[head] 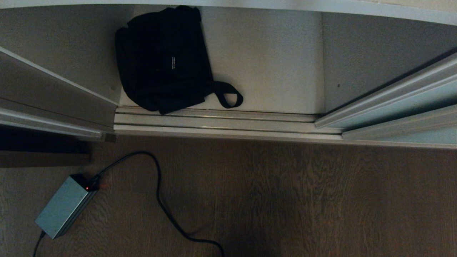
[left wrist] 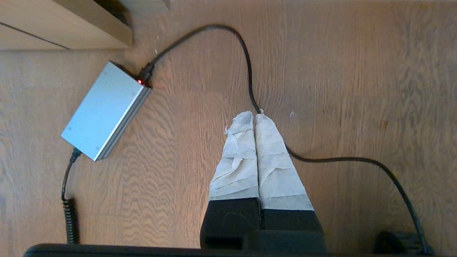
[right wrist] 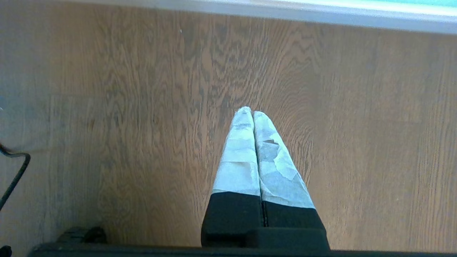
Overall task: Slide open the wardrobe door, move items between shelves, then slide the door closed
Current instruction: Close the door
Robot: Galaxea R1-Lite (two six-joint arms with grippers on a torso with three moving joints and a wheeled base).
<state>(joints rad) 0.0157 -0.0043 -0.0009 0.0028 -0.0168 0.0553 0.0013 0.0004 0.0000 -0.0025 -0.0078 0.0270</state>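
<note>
A black fabric bag point(head: 164, 60) with a small white label lies on the wardrobe's lowest white shelf point(head: 271, 64), its strap loop trailing toward the floor track. The front edge of another white shelf point(head: 250, 4) crosses above it. The sliding wardrobe door point(head: 410, 107), frosted pale glass in a cream frame, stands slid to the right, leaving the bag's bay uncovered. Neither arm shows in the head view. My left gripper point(left wrist: 253, 115) hangs shut and empty over the wooden floor. My right gripper point(right wrist: 249, 111) is likewise shut and empty above the floor, near the door's bottom rail point(right wrist: 321, 14).
A grooved metal floor track point(head: 221, 123) runs along the wardrobe front. On the floor at left lies a silver power brick point(head: 64, 207) with a red light, and its black cable point(head: 159, 192) loops across the boards under my left gripper. Brown wooden furniture point(left wrist: 64, 25) stands at far left.
</note>
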